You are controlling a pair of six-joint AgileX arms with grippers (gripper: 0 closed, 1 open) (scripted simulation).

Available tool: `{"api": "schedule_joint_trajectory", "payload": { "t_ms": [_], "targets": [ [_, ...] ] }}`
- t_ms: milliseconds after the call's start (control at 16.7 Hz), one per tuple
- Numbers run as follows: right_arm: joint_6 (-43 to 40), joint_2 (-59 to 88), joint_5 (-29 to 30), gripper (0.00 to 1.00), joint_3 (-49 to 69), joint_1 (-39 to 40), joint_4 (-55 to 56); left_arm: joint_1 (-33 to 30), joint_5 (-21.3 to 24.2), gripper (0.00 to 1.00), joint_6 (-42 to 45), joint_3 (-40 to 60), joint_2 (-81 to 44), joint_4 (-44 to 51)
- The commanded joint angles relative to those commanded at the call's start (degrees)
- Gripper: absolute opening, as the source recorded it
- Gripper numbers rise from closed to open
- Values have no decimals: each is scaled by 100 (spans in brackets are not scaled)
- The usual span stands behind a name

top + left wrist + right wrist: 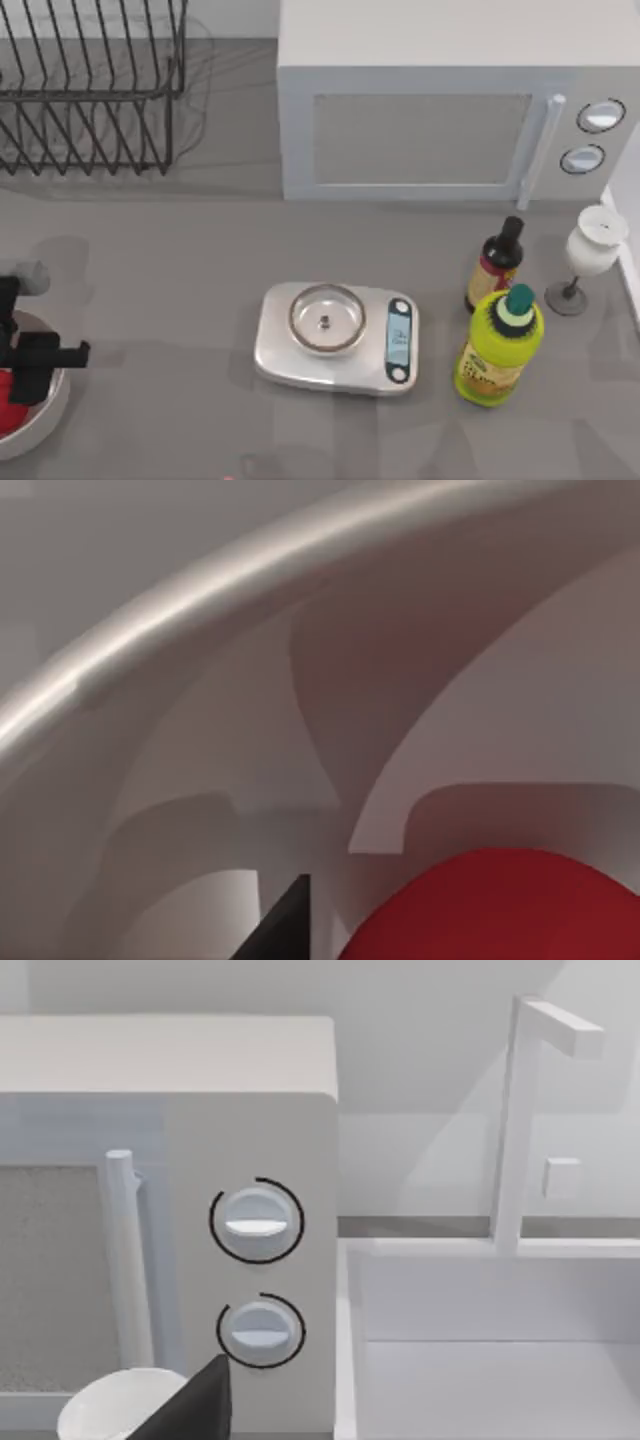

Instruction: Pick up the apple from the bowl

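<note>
Apple (8,412) in bowl (40,425), apparently under left gripper (22,375).

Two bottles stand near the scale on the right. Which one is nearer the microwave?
The dark bottle with the black cap. It stands just in front of the microwave; the yellow-green bottle with the teal cap sits farther forward, beside the scale.

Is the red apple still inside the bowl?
Inside. The apple sits within the bowl at the table's left edge, under the left gripper; the left wrist view shows it below the rim.
</note>
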State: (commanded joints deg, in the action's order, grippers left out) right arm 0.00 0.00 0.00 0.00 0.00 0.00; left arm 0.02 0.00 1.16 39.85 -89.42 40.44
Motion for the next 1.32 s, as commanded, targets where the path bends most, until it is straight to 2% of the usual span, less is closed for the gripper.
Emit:
{"api": "schedule_joint_trajectory", "payload": {
  "t_ms": [420, 600, 780, 1140, 1320],
  "targets": [
    [0, 0, 0, 100, 0, 0, 0, 18, -9, 0, 24, 145, 95, 25],
    [0, 0, 0, 100, 0, 0, 0, 11, -9, 0, 17, 520, 52, 411],
    [0, 0, 0, 100, 0, 0, 0, -4, -10, 0, 3, 1427, 25, 1338],
    [0, 0, 0, 100, 0, 0, 0, -44, -12, 0, -40, 4099, 163, 4288],
    [0, 0, 0, 100, 0, 0, 0, -62, -12, 0, -60, 5136, 307, 5364]
  ]
}}
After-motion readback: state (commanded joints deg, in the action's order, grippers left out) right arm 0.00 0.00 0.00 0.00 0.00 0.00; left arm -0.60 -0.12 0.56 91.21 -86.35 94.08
